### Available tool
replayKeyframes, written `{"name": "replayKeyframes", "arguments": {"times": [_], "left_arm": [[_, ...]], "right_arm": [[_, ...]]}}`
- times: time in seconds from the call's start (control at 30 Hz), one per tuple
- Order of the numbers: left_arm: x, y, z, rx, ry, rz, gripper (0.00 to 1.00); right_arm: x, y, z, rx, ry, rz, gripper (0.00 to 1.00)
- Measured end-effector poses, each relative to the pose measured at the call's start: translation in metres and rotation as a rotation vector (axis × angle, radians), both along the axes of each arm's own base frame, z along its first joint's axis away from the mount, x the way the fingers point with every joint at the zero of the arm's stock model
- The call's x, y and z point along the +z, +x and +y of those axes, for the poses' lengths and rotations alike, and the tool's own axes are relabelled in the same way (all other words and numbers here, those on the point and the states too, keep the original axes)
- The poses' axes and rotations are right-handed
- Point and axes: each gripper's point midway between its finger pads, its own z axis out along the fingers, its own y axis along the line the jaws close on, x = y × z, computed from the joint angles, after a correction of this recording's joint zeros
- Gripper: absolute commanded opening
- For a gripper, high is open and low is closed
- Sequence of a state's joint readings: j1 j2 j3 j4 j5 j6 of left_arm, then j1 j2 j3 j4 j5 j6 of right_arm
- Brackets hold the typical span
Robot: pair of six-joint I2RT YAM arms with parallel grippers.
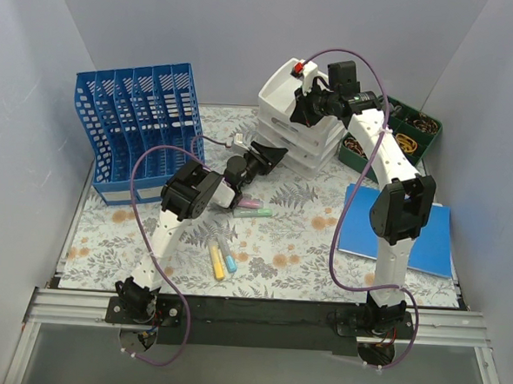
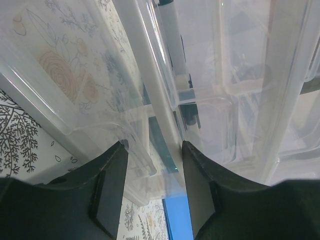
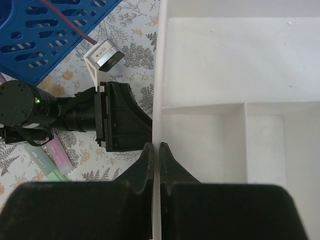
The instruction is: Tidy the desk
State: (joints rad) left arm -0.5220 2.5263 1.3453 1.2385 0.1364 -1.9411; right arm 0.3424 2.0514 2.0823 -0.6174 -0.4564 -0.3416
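Note:
The desk (image 1: pixel 306 239) is a fern-and-flower printed top. A stack of white, translucent trays (image 1: pixel 312 143) stands at the back centre. My right gripper (image 1: pixel 304 103) is above the stack; in the right wrist view it (image 3: pixel 156 146) is shut on the left wall of the top tray (image 3: pixel 225 65), which is empty. My left gripper (image 1: pixel 266 156) reaches into the stack's lower left side; in the left wrist view it (image 2: pixel 152 145) is open, with a clear tray rim (image 2: pixel 150 85) between the jaws. A dark pen (image 2: pixel 172 45) lies inside a tray.
A blue file rack (image 1: pixel 143 124) stands at the back left, a green bin of rubber bands (image 1: pixel 413 132) at the back right. A blue notebook (image 1: pixel 437 238) lies on the right. Pink and green highlighters (image 1: pixel 252 209) and yellow and blue ones (image 1: pixel 222 261) lie mid-desk.

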Motion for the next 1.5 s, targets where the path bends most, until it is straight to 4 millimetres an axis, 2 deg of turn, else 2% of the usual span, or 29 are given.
{"name": "replayKeyframes", "arguments": {"times": [0.57,0.83,1.13,1.5], "left_arm": [[0.002,-0.007,0.005,0.005,0.023,0.022,0.42],[0.002,-0.008,0.006,0.004,0.021,0.025,0.48],[0.004,-0.012,0.007,-0.001,0.022,0.023,0.48],[0.001,-0.021,0.011,-0.014,0.033,0.030,0.48]], "right_arm": [[0.000,-0.003,0.003,0.005,0.016,0.032,0.01],[0.000,-0.003,0.003,0.005,0.018,0.039,0.01],[0.000,-0.002,0.003,0.003,0.018,0.037,0.01],[-0.001,0.016,-0.010,-0.043,0.003,-0.001,0.01]]}}
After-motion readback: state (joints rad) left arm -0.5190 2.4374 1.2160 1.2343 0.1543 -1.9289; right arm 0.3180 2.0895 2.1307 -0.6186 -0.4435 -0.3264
